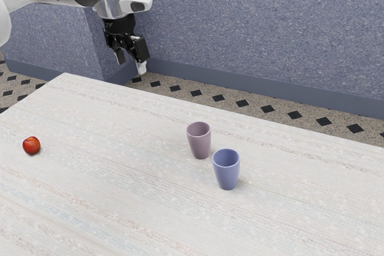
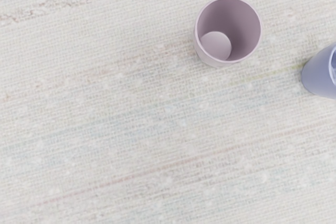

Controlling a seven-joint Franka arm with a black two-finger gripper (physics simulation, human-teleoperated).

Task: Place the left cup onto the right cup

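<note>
Pale grainy table (image 1: 120, 208): tapered blue cup (image 1: 226, 168) nr mauve cup (image 1: 198, 139).

Exterior camera sits off to the arm's side, raised a bit, looking down and across the desk (image 1: 120, 208) toward the blue-grey wall (image 1: 270, 22). It's far enough back to catch the gripper (image 1: 130, 57), a red apple (image 1: 31, 145) and both cups. Wrist camera points pretty much straight down at the desk from well above, so you look right into the mauve cup (image 2: 227, 31). Both views share that cup plus the blue cup (image 2: 321, 77), which the wrist view catches only in part.
</note>
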